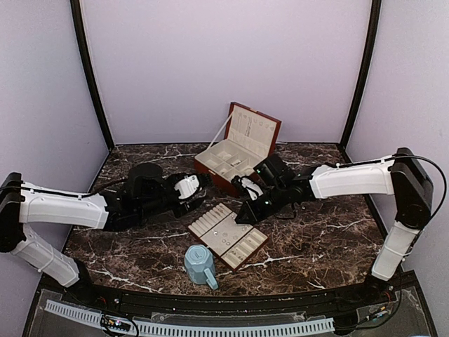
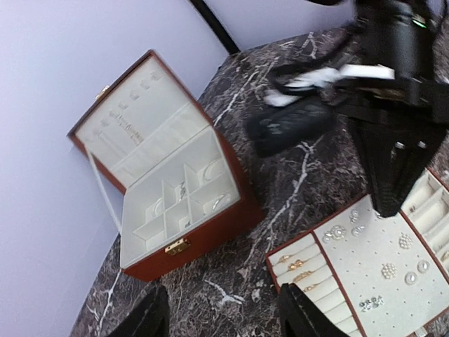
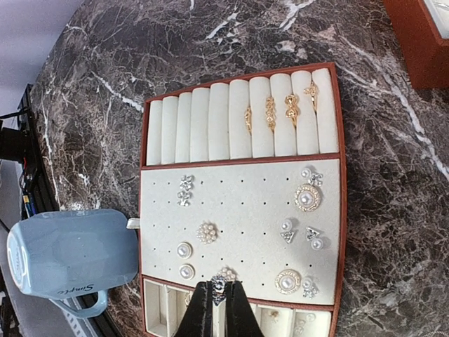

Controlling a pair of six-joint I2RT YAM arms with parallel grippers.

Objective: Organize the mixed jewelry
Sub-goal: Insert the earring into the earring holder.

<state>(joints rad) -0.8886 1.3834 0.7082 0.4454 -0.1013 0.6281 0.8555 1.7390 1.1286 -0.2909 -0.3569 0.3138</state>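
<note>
My right gripper is shut on a tiny silvery stud, held just over the near edge of the perforated pad of the flat cream-lined brown tray. Several pearl and silvery studs sit on that pad, and gold rings sit in the ring rolls. In the top view the right gripper is over the tray. My left gripper is open and empty above the marble, between the tray and the open brown jewelry box. Thin silvery pieces lie in the box's compartments.
A light-blue faceted mug lies against the tray's left side, near the table's front edge. The open box stands at the back centre with its lid raised. The enclosure's walls stand around the dark marble table.
</note>
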